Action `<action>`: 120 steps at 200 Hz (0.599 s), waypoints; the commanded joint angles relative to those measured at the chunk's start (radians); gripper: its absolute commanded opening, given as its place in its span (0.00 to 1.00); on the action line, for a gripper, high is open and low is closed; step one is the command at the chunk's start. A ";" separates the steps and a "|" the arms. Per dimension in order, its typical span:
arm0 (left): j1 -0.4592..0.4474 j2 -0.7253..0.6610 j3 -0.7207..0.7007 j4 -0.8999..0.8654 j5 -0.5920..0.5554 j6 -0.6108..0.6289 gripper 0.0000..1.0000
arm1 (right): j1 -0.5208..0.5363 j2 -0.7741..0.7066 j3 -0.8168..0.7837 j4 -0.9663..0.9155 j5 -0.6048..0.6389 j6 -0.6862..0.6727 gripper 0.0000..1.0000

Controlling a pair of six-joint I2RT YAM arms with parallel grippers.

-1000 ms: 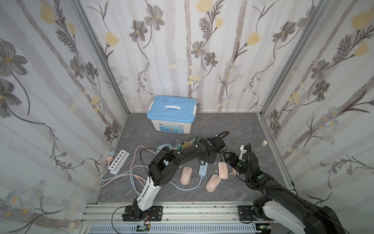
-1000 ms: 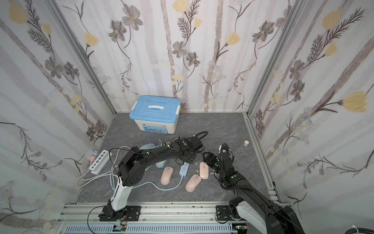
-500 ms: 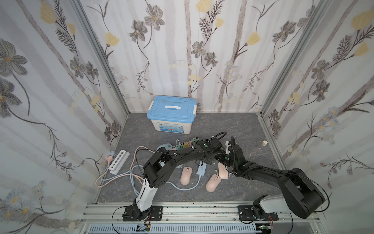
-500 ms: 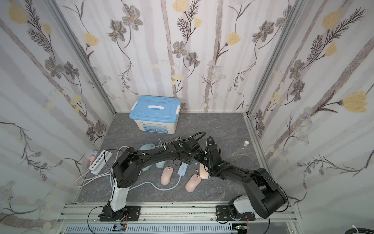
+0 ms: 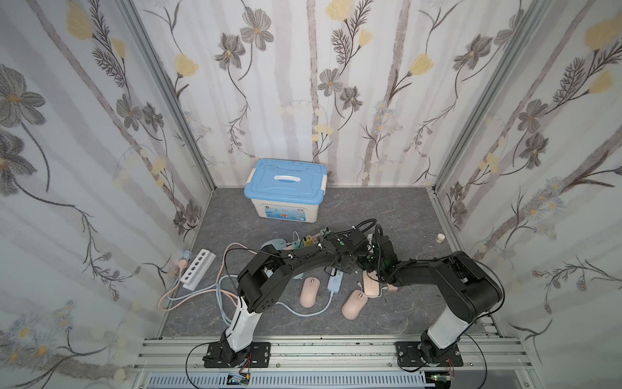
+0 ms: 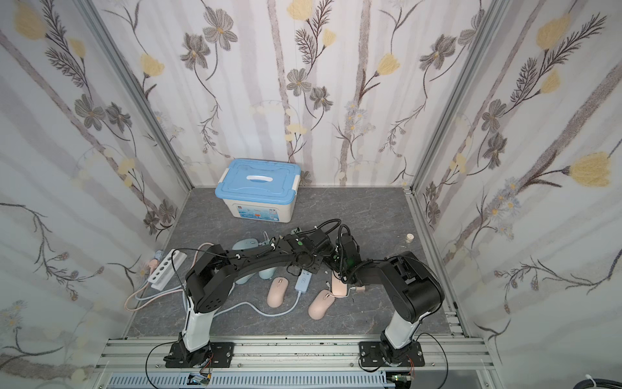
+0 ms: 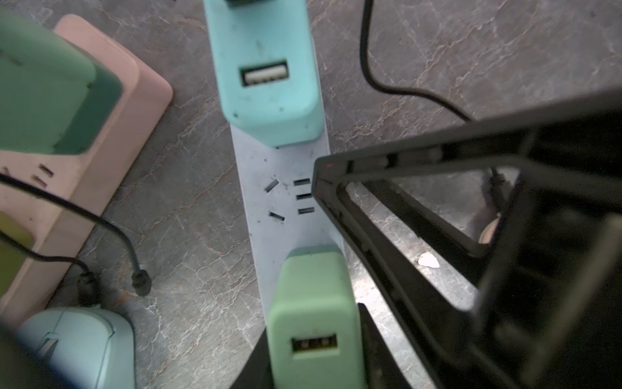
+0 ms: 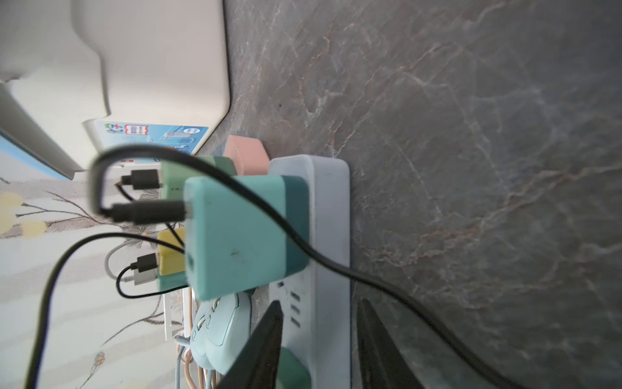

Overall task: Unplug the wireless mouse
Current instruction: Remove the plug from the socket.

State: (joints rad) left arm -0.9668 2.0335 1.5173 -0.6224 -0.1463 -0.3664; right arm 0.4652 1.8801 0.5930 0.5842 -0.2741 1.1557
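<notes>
Pink mice (image 5: 309, 291) lay nearest on the grey table (image 5: 404, 313), with a pale blue mouse (image 7: 84, 347) farther back near the power strip (image 7: 269, 202). The right tool (image 8: 319, 303) straddled that strip, jaws apart. The left tool (image 7: 313, 320) was clamped on its green charger (image 7: 313, 286). A black cable (image 8: 148, 212) sat plugged into the teal charger (image 8: 242, 232).

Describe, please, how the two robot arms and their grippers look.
Both the left arm and the right arm have bulky black links, a white lowest link and a black base plate. Thin black cables loop along them, and a small green light glows near each wrist. The right gripper has slim black fingers that taper to points.
</notes>
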 commanded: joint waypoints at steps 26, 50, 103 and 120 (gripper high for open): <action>0.000 -0.006 -0.011 -0.037 0.018 0.038 0.00 | -0.007 0.069 0.011 0.160 -0.067 0.067 0.33; 0.000 -0.008 -0.014 -0.034 0.019 0.040 0.00 | -0.007 0.083 0.008 0.182 -0.080 0.084 0.31; 0.000 -0.039 -0.046 0.025 0.034 0.048 0.00 | -0.008 0.097 0.007 0.142 -0.064 0.101 0.24; 0.000 -0.056 -0.070 0.071 0.053 0.055 0.00 | -0.005 0.105 0.010 0.132 -0.062 0.102 0.22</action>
State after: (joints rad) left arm -0.9649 2.0048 1.4712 -0.5739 -0.1421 -0.3611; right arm 0.4549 1.9663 0.5980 0.7216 -0.3412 1.2369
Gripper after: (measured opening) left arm 0.311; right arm 0.235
